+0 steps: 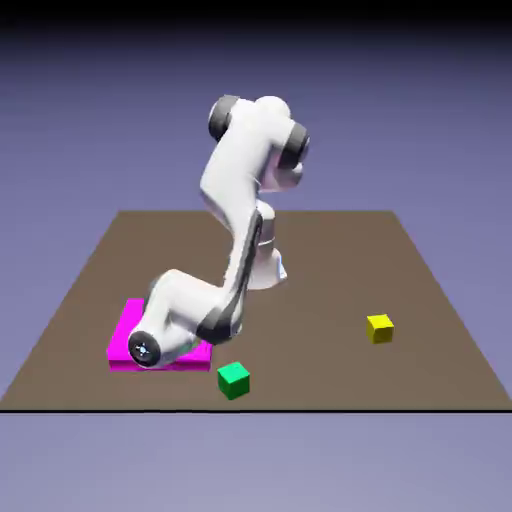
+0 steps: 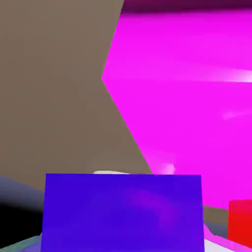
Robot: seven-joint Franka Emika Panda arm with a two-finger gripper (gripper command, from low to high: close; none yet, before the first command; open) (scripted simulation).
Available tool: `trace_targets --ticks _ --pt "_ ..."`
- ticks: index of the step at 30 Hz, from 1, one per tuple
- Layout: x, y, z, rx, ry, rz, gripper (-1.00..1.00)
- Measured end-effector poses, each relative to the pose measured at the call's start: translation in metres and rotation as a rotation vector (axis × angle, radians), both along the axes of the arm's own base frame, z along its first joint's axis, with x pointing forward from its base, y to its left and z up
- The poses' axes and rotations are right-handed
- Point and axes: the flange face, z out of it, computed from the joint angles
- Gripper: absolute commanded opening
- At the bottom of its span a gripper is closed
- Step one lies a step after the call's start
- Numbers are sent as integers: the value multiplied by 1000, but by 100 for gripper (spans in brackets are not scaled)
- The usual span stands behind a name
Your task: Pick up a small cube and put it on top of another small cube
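In the exterior view, the magenta slab (image 1: 121,342) lies at eight o'clock on the brown worktop (image 1: 310,365), partly behind the white arm (image 1: 190,305); the green cube (image 1: 233,380) sits at six, the yellow cube (image 1: 380,329) at four. In the hand view, the hand (image 2: 123,242) grips the purple cube (image 2: 123,211) at six o'clock; the red-sided cube (image 2: 240,221) shows partly at four.

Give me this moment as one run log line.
claw: shut on purple cube | magenta slab: in view below | red-sided cube: at picture edge | stacking: not confirmed
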Motion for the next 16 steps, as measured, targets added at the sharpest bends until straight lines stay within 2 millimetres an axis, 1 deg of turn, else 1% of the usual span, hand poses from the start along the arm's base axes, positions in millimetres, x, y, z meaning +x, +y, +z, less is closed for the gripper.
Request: trace_targets --ticks 2,5,7,8,9,14,15,16 --pt "-10 -18 8 -30 50 21 -100" --pt "-23 -44 26 -77 124 43 -100" --pt "-47 -60 32 -100 183 11 -100" --pt "-49 -70 40 -101 184 -32 -100" --pt "-49 -70 40 -101 184 -32 -100" --pt "-95 -58 11 -101 183 -32 -100" --pt "-97 -57 10 -101 183 -32 100" --pt "-97 -58 10 -101 184 -31 100"
